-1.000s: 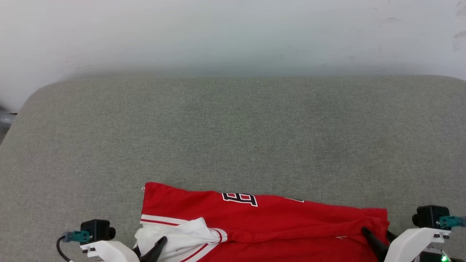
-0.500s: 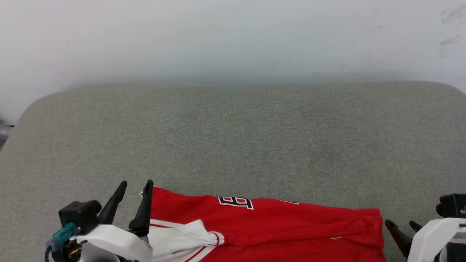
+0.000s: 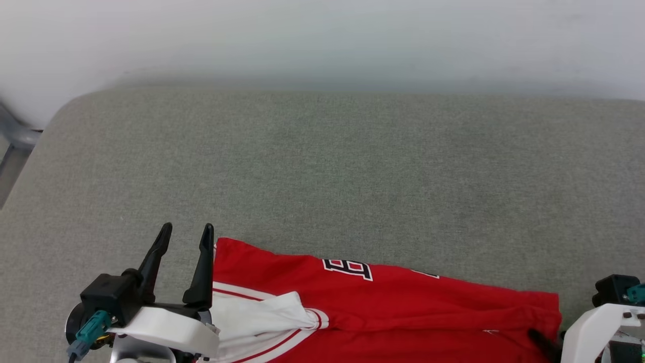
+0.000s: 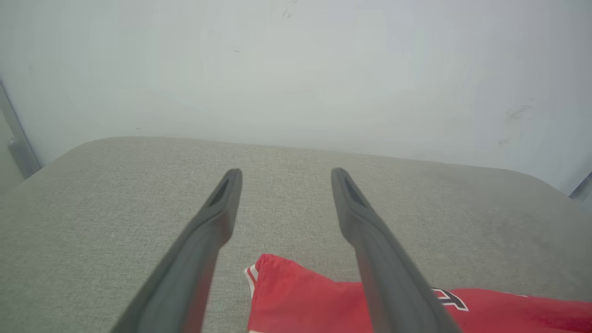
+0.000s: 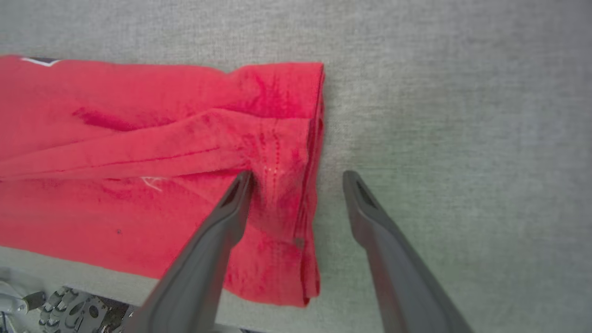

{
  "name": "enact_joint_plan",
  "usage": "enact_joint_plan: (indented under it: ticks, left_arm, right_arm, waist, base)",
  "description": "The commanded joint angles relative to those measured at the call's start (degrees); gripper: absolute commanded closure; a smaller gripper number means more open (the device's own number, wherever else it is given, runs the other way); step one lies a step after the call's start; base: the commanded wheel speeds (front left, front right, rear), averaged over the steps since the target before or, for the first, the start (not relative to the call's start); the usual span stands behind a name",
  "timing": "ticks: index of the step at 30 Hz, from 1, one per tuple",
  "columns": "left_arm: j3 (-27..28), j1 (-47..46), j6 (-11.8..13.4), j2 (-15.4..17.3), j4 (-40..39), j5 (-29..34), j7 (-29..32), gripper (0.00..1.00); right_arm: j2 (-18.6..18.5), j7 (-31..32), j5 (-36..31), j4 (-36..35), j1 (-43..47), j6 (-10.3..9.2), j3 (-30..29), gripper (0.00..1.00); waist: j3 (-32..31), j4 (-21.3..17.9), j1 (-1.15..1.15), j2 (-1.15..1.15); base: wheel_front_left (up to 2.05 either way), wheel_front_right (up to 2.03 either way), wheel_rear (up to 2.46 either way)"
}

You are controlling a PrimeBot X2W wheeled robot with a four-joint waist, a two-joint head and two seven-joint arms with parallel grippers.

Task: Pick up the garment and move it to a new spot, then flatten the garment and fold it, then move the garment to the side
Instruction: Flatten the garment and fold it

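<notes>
Jaws on both arms stand wide and hold nothing. Your left fingers point across the grey padded counter, just beside the far left corner of the shirt. Your right fingers straddle its right end, one over red cloth, the other over bare counter. The shirt lies along the near edge as a long band with its layers doubled over, the white sleeve bunched at the left, and some cloth seemingly hanging past the edge. I'd judge the fold begun but untidy: you likely have more smoothing and folding left, then the shift to the side.
</notes>
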Motion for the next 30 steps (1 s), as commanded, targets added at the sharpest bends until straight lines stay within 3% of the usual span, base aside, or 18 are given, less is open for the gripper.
enact_joint_plan:
  ticks: [1,8,9,11,23,30]
  left_arm:
    - [0.32,-0.71,-0.42,-0.39,-0.25,0.82,-0.26,0.00]
    - [0.59,-1.28,-1.61,-1.64,0.13,2.26,-0.27,0.00]
    - [0.59,-1.41,-1.87,-1.77,0.18,2.44,-0.26,0.00]
    - [0.49,-1.56,-2.14,-1.94,0.40,2.82,-0.27,0.00]
    - [-0.27,0.61,-1.90,-1.84,1.48,4.05,-0.16,0.00]
    - [-0.41,1.08,-1.45,-1.17,0.70,4.28,0.31,0.00]
  right_arm:
    - [0.83,0.32,0.05,1.31,-1.35,-0.05,0.48,0.00]
    - [2.34,2.72,1.68,6.92,-1.95,-0.02,3.25,0.00]
    - [2.48,3.24,2.20,7.77,-2.14,-0.02,3.63,0.50]
    - [2.40,4.04,2.95,8.73,-2.37,0.05,4.06,1.00]
    - [-2.05,1.94,3.96,6.56,-7.21,-0.05,1.59,1.00]
    - [-4.40,4.53,1.55,6.97,-9.68,-0.06,-5.55,1.00]
  waist:
    - [1.90,1.24,0.00,-0.01]
    - [2.95,1.91,0.00,-0.01]
    - [2.98,1.94,0.00,-0.01]
    - [2.88,1.95,0.00,-0.01]
    - [-1.24,0.25,0.00,-0.01]
    - [-1.98,-0.81,0.00,-0.01]
  base:
    - [0.00,0.00,0.00]
    - [0.00,0.00,0.00]
    - [0.00,0.00,0.00]
    - [0.00,0.00,0.00]
    - [0.00,0.00,0.00]
    - [0.00,0.00,0.00]
